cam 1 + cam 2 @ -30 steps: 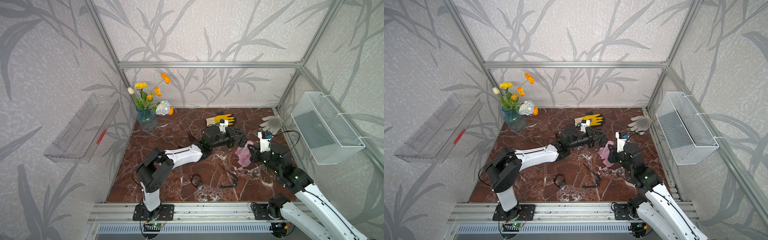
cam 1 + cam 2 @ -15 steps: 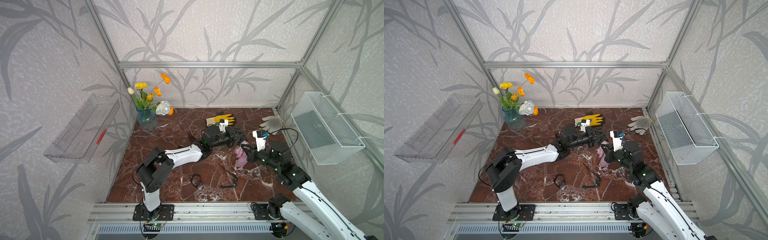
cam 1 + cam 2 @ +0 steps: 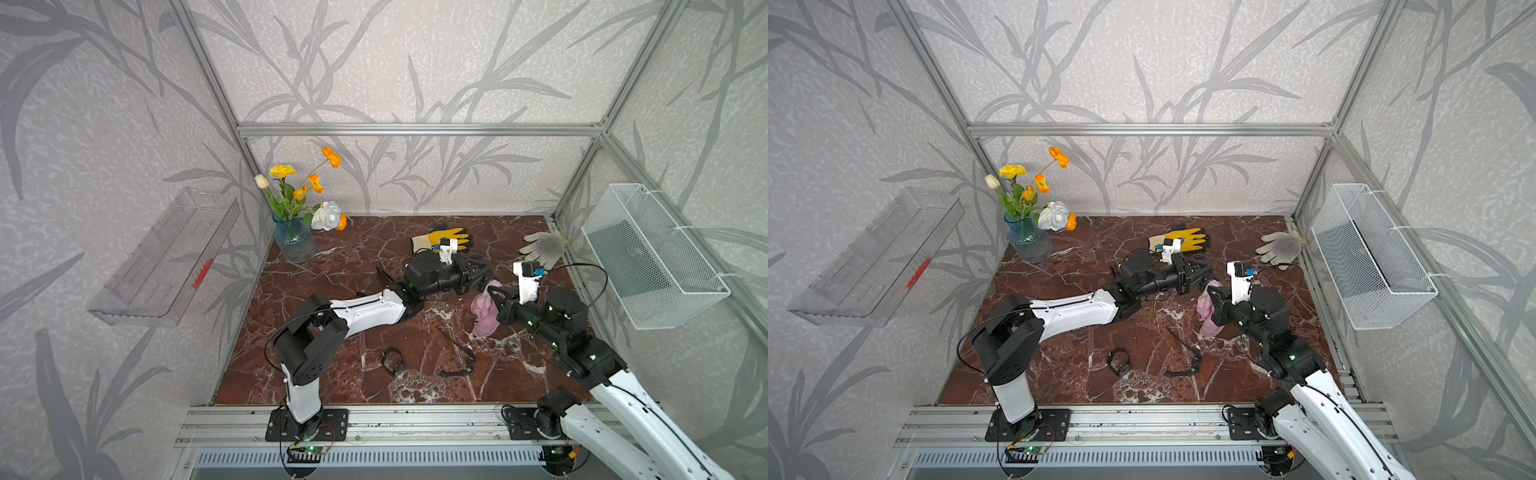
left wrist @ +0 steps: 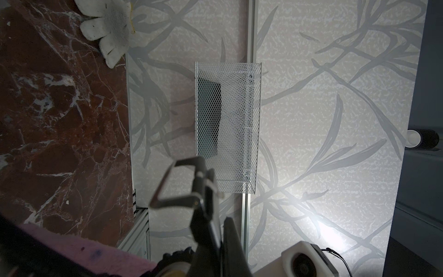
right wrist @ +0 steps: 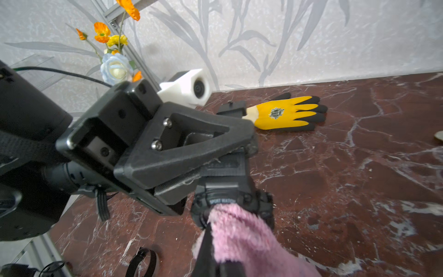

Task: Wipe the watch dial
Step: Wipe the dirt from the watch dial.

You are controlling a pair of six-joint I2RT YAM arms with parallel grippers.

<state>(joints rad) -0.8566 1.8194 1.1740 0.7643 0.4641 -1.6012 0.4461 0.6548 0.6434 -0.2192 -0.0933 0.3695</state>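
A black sport watch (image 5: 229, 191) is held off the table by its strap, with my left gripper (image 5: 250, 150) shut on it. In the left wrist view the strap's metal buckle (image 4: 177, 183) sticks out past the left gripper (image 4: 219, 231). My right gripper (image 5: 215, 260) is shut on a pink cloth (image 5: 242, 237), which is pressed against the watch dial and hides most of it. In both top views the left gripper (image 3: 482, 276) (image 3: 1202, 274) and the right gripper (image 3: 496, 299) (image 3: 1217, 301) meet mid-table, with the pink cloth (image 3: 484, 311) (image 3: 1207, 313) hanging between them.
Two other dark watches (image 3: 392, 361) (image 3: 459, 359) lie on the marble nearer the front. A yellow glove (image 3: 442, 239) and a grey glove (image 3: 544, 245) lie at the back. A flower vase (image 3: 293, 239) stands back left. A wire basket (image 3: 652, 257) hangs on the right wall.
My right gripper with the pink cloth has shifted a little to the left against the watch, then slightly back. The left arm has stayed still.
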